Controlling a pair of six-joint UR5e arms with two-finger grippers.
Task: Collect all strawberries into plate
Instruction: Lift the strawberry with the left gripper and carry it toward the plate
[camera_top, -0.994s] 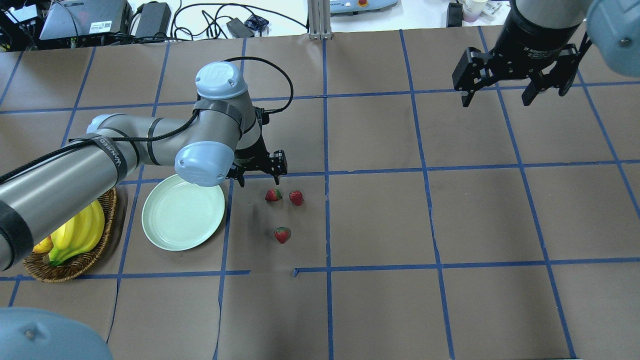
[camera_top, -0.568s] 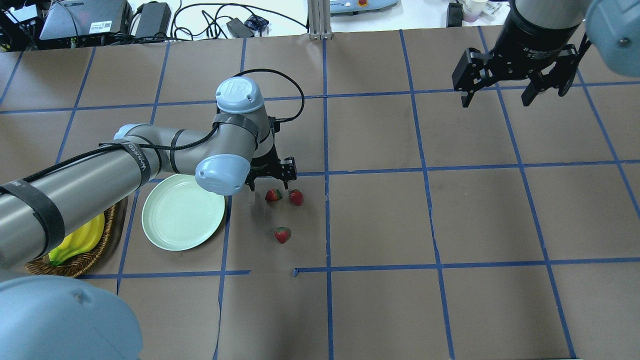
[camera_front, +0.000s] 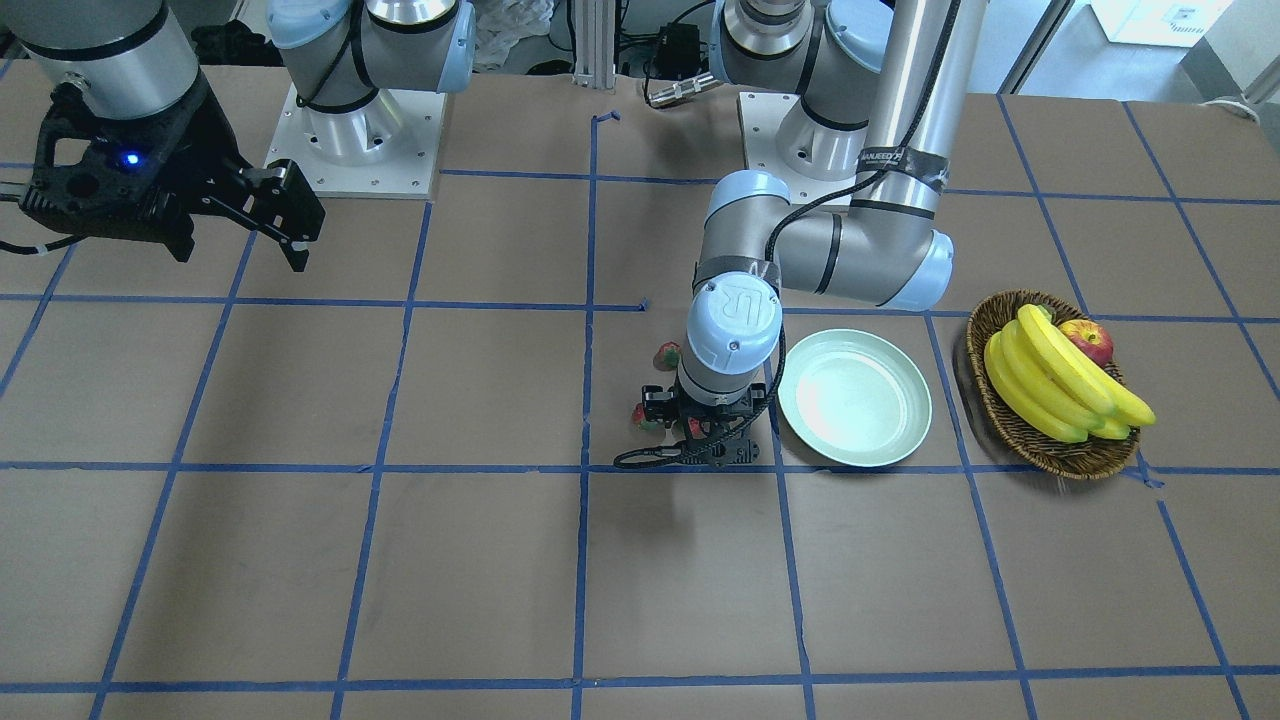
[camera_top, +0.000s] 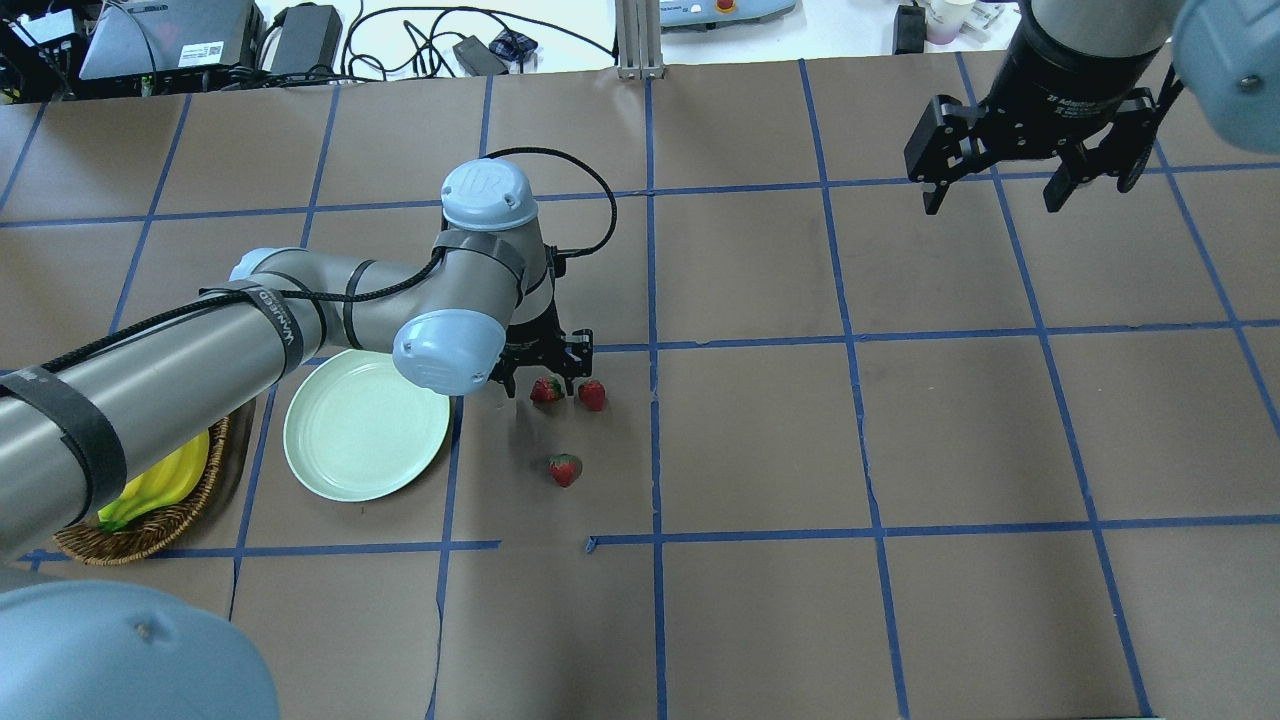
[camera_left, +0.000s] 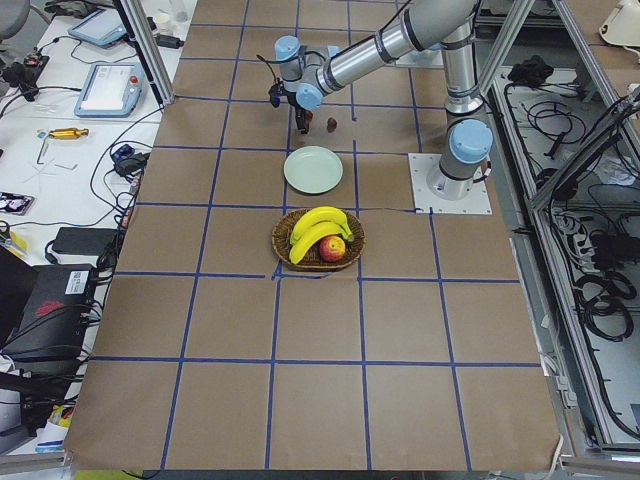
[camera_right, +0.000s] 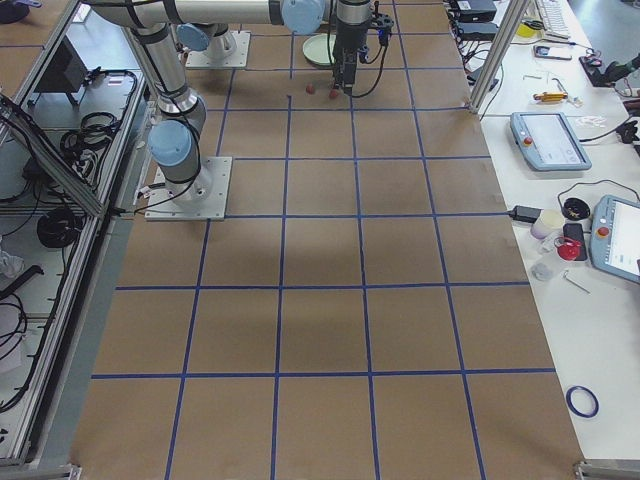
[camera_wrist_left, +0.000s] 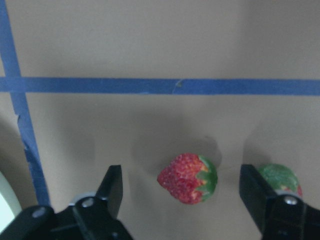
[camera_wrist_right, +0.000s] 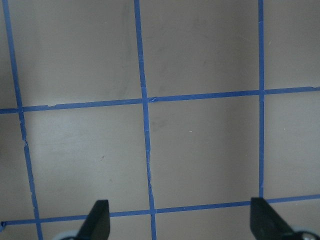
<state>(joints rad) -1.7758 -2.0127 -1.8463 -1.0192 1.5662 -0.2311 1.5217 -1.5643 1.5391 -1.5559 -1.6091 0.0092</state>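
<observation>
Brown paper counter (camera_top: 900, 450) with a blue tape grid; unchanged over the last second.

Left arm (camera_top: 200, 370), grey with pale blue joint caps: it has swung away from the plate toward the fruit and come lower. The left end effector (camera_top: 541, 378) is spread wide and now straddles the first strawberry (camera_top: 546, 390), one finger on each side. Neither finger touches the berry in the wrist view. A second ago it stood short of the berry, nearer the plate. Judgement: the approach is finished and closing is the step in hand.

Right end effector (camera_top: 992, 200): jaws apart, holding nothing, raised over the counter's far right part; not moved.

Wicker basket (camera_top: 150, 525) with bananas (camera_top: 150, 480) and an apple (camera_front: 1088, 340): not moved.

Plate (camera_top: 340, 450), pale mint: holds nothing, lies just left of the fruit group.

Strawberries, three, all on the counter, positions unchanged:
- the first strawberry as above
- the second strawberry (camera_top: 592, 395) just beside the first, outside the right-hand finger
- the third strawberry (camera_top: 565, 469) apart from the pair, nearer the robot

None is collected, so the task is at its start.

Markings:
- "UR" logo on the wrist joint cap (camera_top: 487, 183).
- Black band (camera_top: 283, 318) on the left forearm, white capitals reading roughly "WANJEED"; uncertain.
- White lettering (camera_top: 1075, 98) on the right end effector's body, "Adaptive" partly legible, the rest too small.
</observation>
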